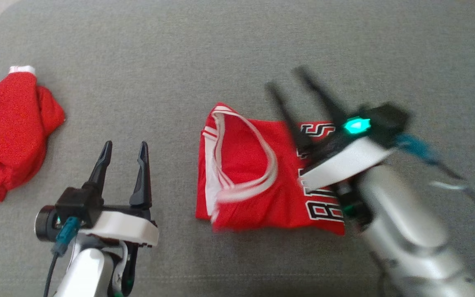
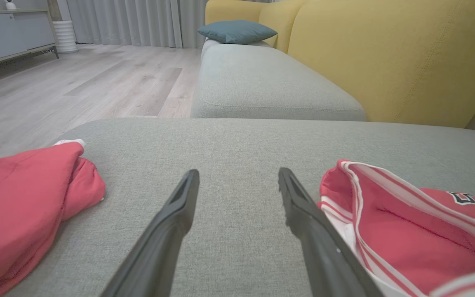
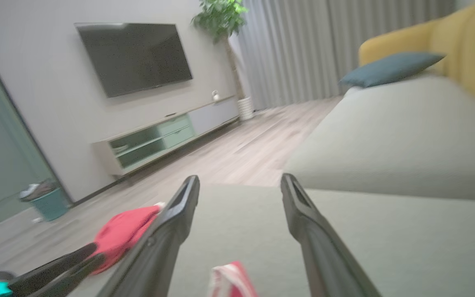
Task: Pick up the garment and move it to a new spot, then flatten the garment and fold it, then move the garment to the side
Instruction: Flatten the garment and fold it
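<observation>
1. The left gripper (image 1: 125, 146), at the lower left of the head view, has two long, tapering black fingers (image 1: 99, 169) on a black block, above a white wedge-shaped plate (image 1: 124, 227).
2. A teal connector (image 1: 66, 236) with a dark cable (image 1: 49, 274) sits beside a round black cap (image 1: 43, 225). The forearm (image 1: 85, 272) below is silvery white.
3. The right gripper (image 1: 285, 78), blurred at centre right, has the same black fingers. It also carries a glowing green light (image 1: 357, 125), a white band (image 1: 344, 165) and a teal lead (image 1: 415, 146), on a silver jointed arm (image 1: 406, 235).
</observation>
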You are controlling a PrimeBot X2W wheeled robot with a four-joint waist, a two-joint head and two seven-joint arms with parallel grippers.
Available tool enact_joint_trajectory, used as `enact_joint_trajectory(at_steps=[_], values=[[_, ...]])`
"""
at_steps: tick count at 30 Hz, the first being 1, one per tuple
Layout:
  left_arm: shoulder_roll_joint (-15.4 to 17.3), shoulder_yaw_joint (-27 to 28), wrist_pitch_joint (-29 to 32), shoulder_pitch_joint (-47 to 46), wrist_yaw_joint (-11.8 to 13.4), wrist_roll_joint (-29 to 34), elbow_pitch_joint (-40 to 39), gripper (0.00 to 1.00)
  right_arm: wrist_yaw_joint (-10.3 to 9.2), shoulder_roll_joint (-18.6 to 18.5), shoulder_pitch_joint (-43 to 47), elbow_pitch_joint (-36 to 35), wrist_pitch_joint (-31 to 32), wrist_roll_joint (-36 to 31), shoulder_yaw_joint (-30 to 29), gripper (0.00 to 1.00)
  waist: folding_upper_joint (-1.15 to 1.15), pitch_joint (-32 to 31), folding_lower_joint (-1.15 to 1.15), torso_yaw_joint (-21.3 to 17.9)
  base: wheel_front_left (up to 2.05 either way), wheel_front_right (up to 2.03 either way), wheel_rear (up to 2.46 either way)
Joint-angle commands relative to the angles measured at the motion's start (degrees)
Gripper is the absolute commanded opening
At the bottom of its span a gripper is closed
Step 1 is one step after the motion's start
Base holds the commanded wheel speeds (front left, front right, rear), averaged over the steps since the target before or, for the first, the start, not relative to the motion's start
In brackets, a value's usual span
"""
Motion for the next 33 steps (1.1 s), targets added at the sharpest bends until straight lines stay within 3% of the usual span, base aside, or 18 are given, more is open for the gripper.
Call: enact_joint_trajectory(at_steps=[1,8,13,21,33], values=[[0.5,2.6,-0.7,-2.0,0.4,0.7,-1.9,1.00,0.20,-0.7,1.3,-2.6,-0.7,-1.5,-2.0,1.00,0.00,-0.1,0.00,-0.4,0.00,0.00,0.00],[1.1,3.6,-0.7,-1.3,0.8,1.2,-2.6,1.00,0.20,-4.3,13.6,-11.1,2.9,-10.3,-20.0,1.00,0.00,-0.3,0.00,-1.8,0.00,0.00,0.00],[1.9,4.2,-0.7,-0.4,1.1,1.6,-2.8,1.00,0.20,-3.8,22.2,-17.1,6.6,-13.5,-27.5,1.00,0.00,-1.2,0.00,-2.7,0.00,0.00,0.00],[3.3,4.1,0.0,2.5,2.0,2.3,-3.4,1.00,0.20,-1.5,28.7,-22.3,10.2,-15.2,-29.5,1.00,0.00,-5.1,0.00,-3.3,0.00,0.00,0.00],[4.7,2.7,2.5,8.5,2.9,2.6,-5.4,1.00,0.20,-0.2,34.5,-23.6,13.1,-15.5,-30.3,1.00,0.00,-11.6,0.00,-3.4,0.00,0.00,0.00]])
